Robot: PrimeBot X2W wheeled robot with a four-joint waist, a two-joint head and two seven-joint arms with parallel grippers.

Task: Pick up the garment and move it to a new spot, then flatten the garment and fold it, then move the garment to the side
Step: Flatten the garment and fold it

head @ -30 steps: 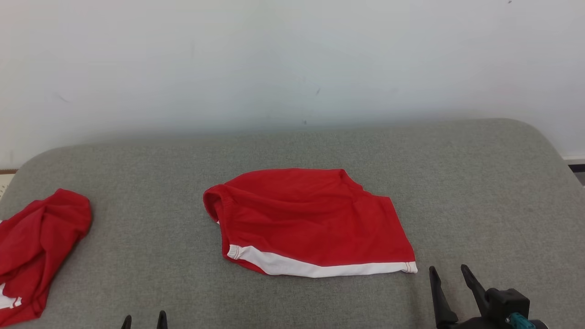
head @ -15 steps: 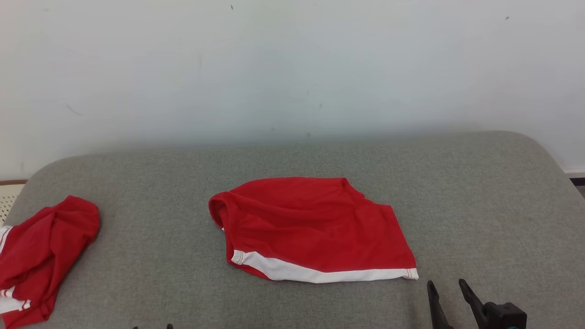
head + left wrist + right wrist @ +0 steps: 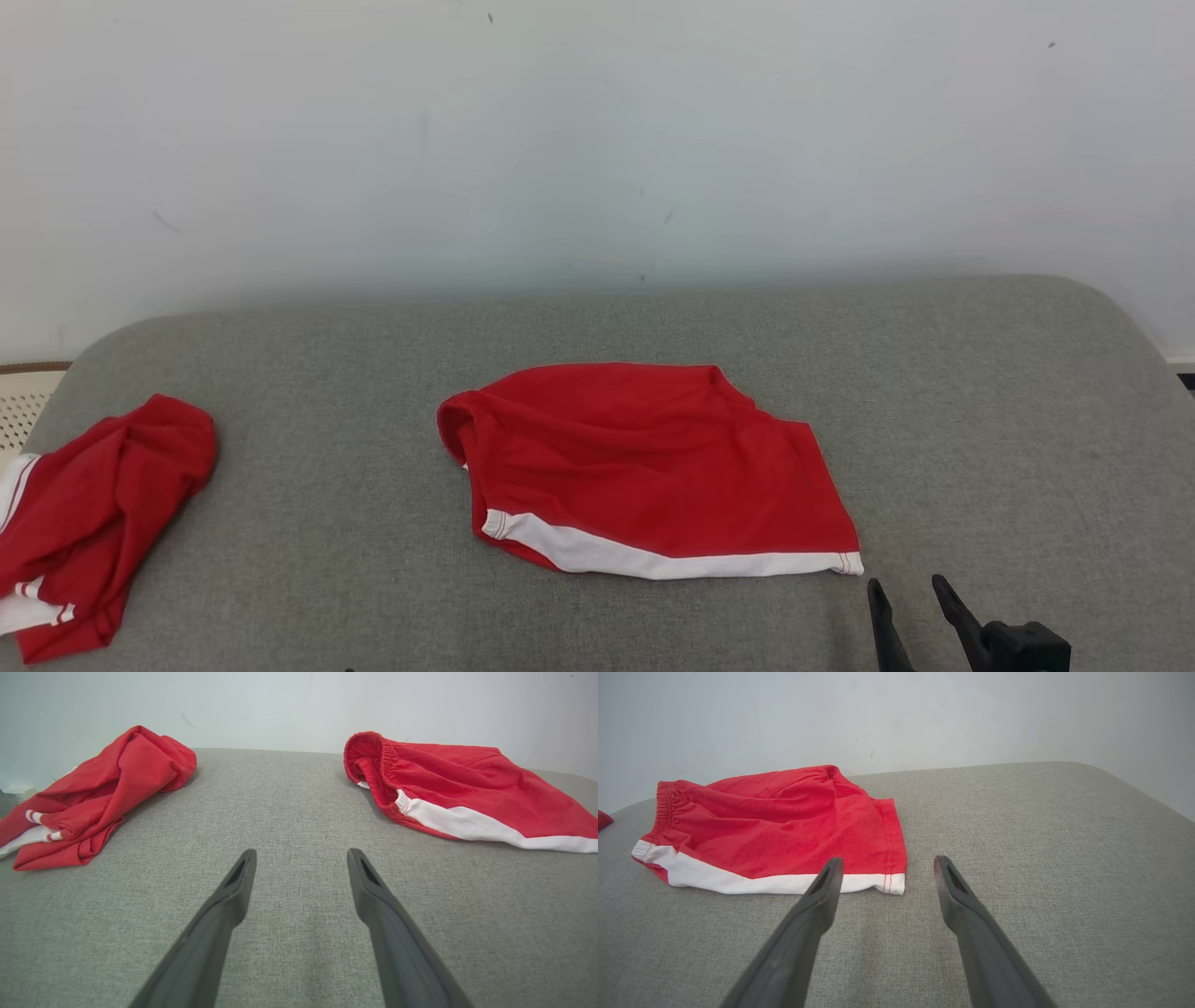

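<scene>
On the grey counter [image 3: 980,420], light, floppy red shorts [image 3: 653,467] are lying near both empty, wide-apart jaws; the waistband [image 3: 376,758] is looking easiest to pinch.

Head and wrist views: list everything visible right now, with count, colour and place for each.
shorts: one, red with a white side stripe, lying fairly flat in the middle of the surface
crumpled garment: one, red with white trim, bunched at the surface's left edge, apart from the shorts
surface: one, grey fabric with rounded corners, under both garments
wall: one, off-white with small marks, behind the surface
perforated object: one, pale, at the far left beyond the surface; too little shows to identify it
left gripper: one, dark, open, low over bare surface between the two garments
right gripper: one, dark, open, just off the shorts' near right corner, not touching
</scene>
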